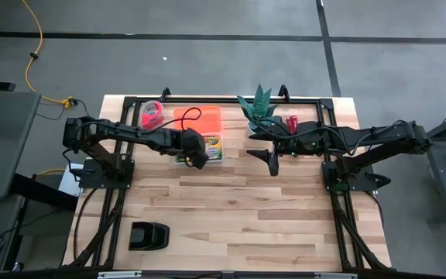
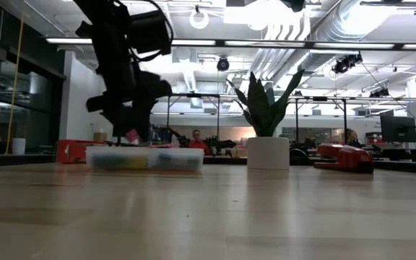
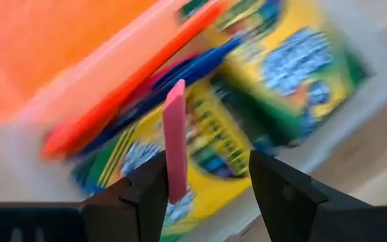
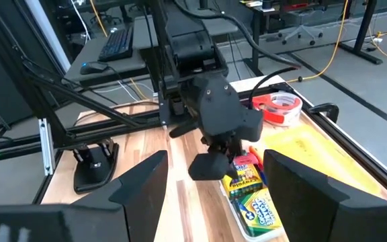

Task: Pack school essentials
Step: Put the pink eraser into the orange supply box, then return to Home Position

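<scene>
A clear plastic box at the table's far middle holds two yellow-and-green crayon boxes, an orange-red stick and a blue pen. My left gripper hangs over the box, pointing steeply down, open. A thin pink eraser stands on edge at one of its fingers and also shows as a pink spot under the gripper. My right gripper waits open above the table's middle, right of the box. My left gripper touches the pink eraser with one finger only: the eraser's lower end lies against that finger's inner face. The other finger stands well apart from it. The eraser sticks out along the finger, above the things in the box.
The box's orange lid lies just beyond it. A red tape roll sits at the far left, a potted plant and a red stapler at the far right. A squat black object sits near the front left.
</scene>
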{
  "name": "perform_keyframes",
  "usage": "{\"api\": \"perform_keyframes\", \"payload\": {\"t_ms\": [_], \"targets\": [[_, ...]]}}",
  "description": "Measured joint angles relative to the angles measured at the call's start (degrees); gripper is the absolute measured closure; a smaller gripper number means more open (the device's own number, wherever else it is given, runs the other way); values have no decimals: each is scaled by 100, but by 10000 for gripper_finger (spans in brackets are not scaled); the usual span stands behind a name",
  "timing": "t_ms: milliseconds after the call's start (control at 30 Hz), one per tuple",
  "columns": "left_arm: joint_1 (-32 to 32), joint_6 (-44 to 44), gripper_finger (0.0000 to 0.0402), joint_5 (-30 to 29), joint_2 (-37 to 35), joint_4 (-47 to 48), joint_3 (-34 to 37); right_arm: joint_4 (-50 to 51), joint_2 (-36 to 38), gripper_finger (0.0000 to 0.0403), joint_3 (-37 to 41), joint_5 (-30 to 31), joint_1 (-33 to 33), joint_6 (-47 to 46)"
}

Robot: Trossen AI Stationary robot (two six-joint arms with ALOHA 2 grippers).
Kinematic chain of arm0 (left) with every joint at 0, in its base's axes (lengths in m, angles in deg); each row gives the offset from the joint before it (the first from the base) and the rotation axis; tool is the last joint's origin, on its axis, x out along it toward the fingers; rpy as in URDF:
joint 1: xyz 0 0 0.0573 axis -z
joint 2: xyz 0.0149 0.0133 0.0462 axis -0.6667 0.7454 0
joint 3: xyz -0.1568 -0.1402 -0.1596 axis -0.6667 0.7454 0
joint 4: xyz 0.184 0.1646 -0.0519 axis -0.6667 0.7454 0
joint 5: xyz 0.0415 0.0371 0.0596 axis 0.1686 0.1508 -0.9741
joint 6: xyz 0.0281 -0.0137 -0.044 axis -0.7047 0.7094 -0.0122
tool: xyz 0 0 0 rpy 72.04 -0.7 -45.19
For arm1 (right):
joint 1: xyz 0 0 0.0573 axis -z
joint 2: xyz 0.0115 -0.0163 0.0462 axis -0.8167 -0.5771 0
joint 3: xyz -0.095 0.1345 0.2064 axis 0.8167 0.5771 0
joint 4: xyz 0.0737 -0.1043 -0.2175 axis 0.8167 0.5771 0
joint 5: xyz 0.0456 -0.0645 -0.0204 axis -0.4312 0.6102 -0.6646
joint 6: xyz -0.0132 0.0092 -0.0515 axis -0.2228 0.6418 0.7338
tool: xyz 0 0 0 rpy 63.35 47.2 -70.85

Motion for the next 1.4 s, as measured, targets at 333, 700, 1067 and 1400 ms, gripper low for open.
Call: {"api": "perform_keyframes", "payload": {"t_ms": [333,700,1067,1400], "targets": [[111,-1559,214,-157,-41,-733,-15,-38,0,164,0,2,0,-182],[166,-2060,214,-82,-84,-1246,-10,-42,-981,164,6,14,170,-1103],[-56,-2059,214,68,-2344,-1059,18,-1285,-878,164,4,-302,366,-59],[854,-2647,214,224,-4398,-2326,20,-1499,-168,164,4,-816,467,159]]}}
